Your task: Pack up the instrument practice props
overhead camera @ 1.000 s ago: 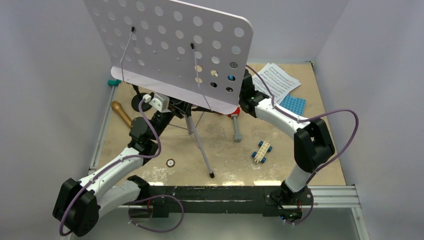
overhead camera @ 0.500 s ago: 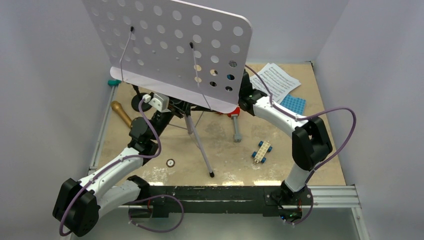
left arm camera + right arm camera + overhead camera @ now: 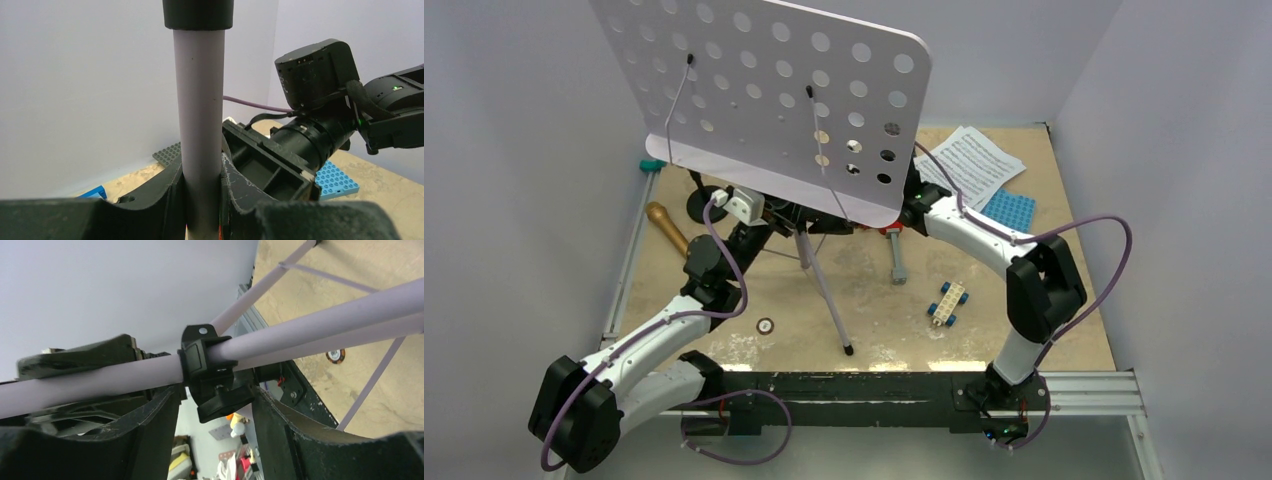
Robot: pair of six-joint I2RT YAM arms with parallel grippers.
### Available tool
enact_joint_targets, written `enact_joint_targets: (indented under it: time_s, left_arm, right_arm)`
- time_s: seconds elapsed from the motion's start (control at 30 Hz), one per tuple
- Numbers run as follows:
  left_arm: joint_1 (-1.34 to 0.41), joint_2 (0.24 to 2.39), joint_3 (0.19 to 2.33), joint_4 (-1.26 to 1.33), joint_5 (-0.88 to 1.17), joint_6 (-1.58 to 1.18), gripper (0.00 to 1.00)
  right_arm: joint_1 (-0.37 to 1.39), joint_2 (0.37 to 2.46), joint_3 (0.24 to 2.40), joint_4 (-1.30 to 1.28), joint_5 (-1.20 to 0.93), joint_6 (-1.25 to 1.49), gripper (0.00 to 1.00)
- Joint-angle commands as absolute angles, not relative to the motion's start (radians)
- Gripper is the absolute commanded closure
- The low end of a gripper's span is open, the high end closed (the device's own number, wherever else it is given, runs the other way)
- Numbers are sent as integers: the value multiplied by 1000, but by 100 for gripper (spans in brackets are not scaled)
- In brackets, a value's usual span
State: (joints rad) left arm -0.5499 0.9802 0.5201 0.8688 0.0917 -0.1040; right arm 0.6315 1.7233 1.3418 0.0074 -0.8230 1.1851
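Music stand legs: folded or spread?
Spread. A leg angles out from the pole to the table; the right wrist view shows others splayed.

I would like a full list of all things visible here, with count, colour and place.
music stand: 1, lilac, centre
sheet-music pages: few, white, far right corner
microphone: 1, gold-brown, left
mic stand: 1, black, behind microphone
hammer: 1, red and grey, right of stand
brick car: 1, white-blue, near right
blue baseplate: 1, beside pages
grey baseplate: 1, far side
disc: 1, small, near left
left end effector: 1, black, shut on stand pole
right end effector: 1, black, part open at stand collar
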Motion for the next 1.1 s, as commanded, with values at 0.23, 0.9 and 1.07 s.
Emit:
enact_joint_targets:
  time_s: [0.23, 0.9, 1.07]
  left_arm:
    - [-574, 976, 534, 831, 113, -90, 100]
    - [-582, 962, 521, 827, 102, -99, 100]
    - [-583, 965, 523, 821, 103, -106, 100]
  right_arm:
    - [658, 1686, 1331, 33, -862, 1198, 53]
    - [615, 1682, 1372, 42, -802, 905, 100]
    - [617, 1622, 1320, 56, -601, 585, 100]
